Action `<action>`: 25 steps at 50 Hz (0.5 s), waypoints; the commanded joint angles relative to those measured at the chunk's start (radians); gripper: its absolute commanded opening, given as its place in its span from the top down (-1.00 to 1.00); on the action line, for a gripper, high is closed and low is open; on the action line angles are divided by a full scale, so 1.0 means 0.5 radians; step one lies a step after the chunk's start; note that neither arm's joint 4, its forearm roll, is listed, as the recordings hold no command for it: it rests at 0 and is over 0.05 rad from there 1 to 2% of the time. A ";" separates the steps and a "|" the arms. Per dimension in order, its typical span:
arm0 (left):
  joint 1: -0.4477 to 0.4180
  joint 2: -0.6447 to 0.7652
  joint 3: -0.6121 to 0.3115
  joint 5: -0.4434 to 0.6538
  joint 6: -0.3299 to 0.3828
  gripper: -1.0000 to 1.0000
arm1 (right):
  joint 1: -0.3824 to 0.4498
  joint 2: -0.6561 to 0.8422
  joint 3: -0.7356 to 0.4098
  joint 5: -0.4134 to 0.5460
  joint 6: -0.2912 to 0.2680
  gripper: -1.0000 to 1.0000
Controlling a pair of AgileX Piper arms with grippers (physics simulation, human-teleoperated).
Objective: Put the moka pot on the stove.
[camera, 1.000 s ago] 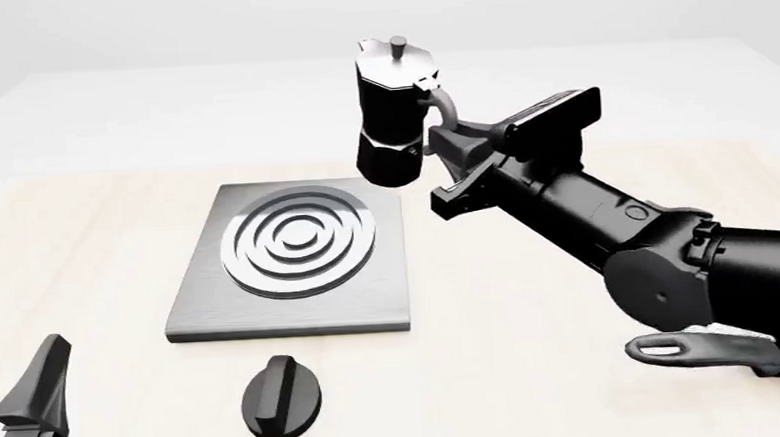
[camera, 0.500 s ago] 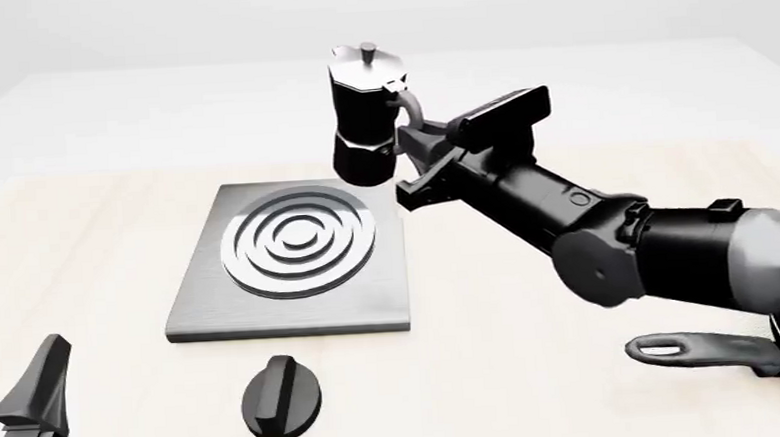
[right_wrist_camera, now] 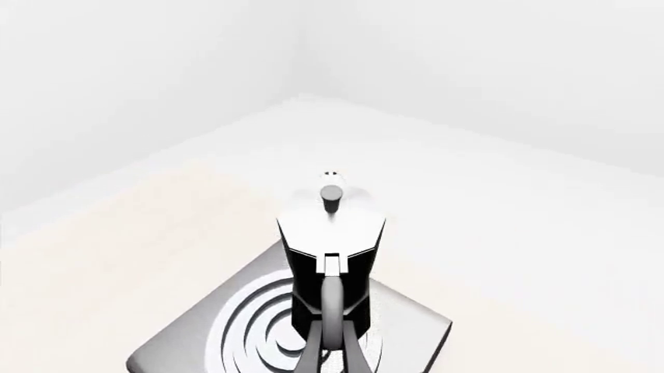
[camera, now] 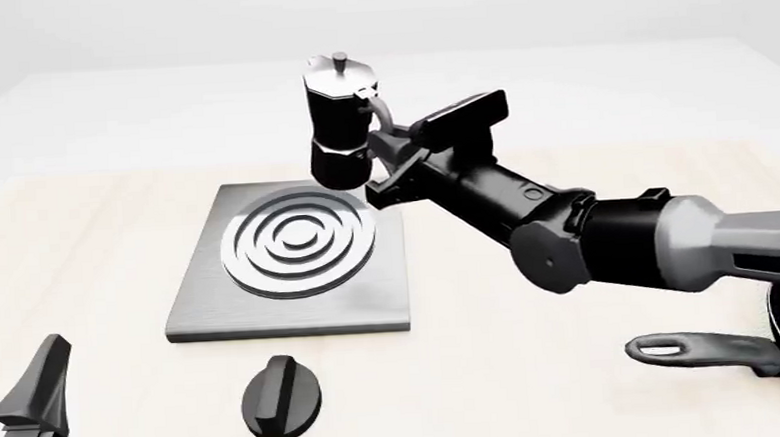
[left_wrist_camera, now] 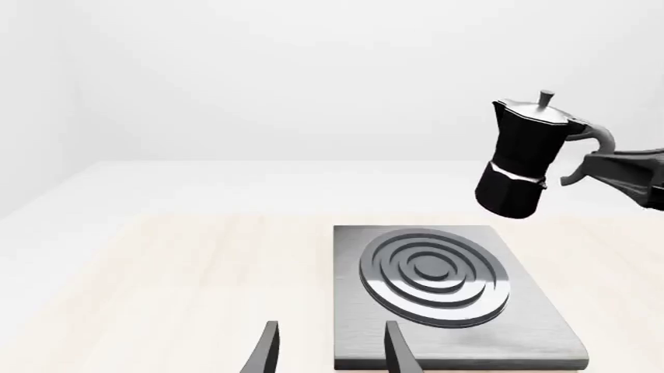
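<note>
The moka pot [camera: 340,121] hangs in the air, clear of the table, above the far right part of the stove [camera: 291,259], tipped slightly with its knob leaning right and its base toward the left. The right gripper [camera: 389,150] has its jaws closed on the pot's curved side handle, reaching in from the right; the right wrist view looks straight down the handle onto the silvery lid, with the rings beneath. The pot is not yet over the middle of the concentric rings [camera: 296,239]: its base sits above their far right edge. To do this step well, I judge the arm should carry the pot a little more to the left and nearer until the base is over the innermost ring, level the pot so the base is flat, then lower it straight down and let go only once the base rests on the rings. Holding by the handle puts the weight off to one side, so a tilted touchdown could tip it. The left gripper [camera: 27,413] waits at the near left corner with its jaws apart and nothing between them, well apart from the stove. A black oval knob [camera: 282,396] lies just near of the stove, and a frying pan handle [camera: 697,348] shows at the near right.
</note>
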State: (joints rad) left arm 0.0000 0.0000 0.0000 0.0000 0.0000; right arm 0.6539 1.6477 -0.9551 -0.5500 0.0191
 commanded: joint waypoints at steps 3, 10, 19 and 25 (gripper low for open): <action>0.000 0.000 0.000 0.000 0.000 -1.00 | 0.024 0.107 -0.124 -0.007 0.028 1.00; 0.000 0.000 0.000 0.000 0.000 -1.00 | 0.034 0.160 -0.161 -0.003 0.035 1.00; 0.000 0.000 0.000 0.000 0.000 -1.00 | 0.039 0.225 -0.210 -0.001 0.045 1.00; 0.000 0.000 0.000 0.000 0.000 -1.00 | 0.047 0.261 -0.234 0.000 0.051 1.00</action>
State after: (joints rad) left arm 0.0000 0.0000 0.0000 0.0000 0.0000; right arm 0.6720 1.7551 -1.0374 -0.5467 0.0344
